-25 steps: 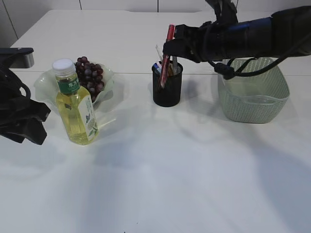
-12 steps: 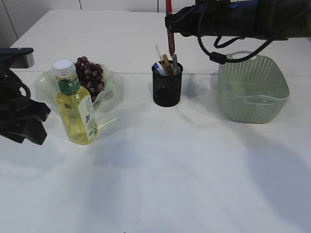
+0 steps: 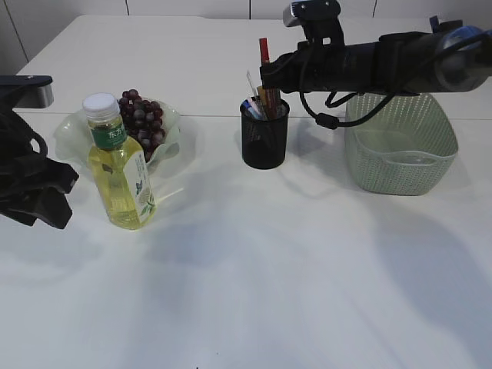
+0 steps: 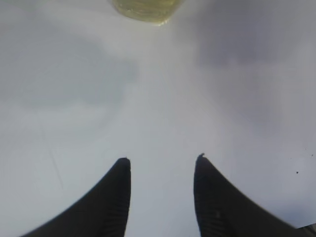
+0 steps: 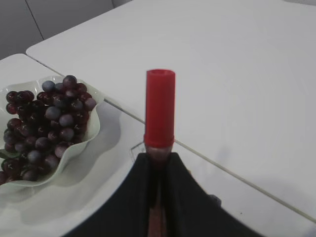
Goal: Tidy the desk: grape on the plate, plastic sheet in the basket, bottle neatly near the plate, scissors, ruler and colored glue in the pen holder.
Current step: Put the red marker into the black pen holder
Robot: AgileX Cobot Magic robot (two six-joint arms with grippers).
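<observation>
My right gripper is shut on the colored glue, a red-capped stick held upright with its lower end down among the items in the black mesh pen holder. In the right wrist view the glue's cap stands up above the right gripper. Grapes lie on the pale plate. The yellow bottle stands upright just in front of the plate. My left gripper hangs open over bare table, short of the bottle's base. Scissors and ruler cannot be told apart in the holder.
A pale green basket stands at the right, under my right arm, with something clear lying inside. A table seam runs behind the holder. The left arm sits at the table's left edge.
The right gripper swung the glue from a tilt to upright above the holder, then lowered it so its lower end is now inside. The left arm has stayed put.
</observation>
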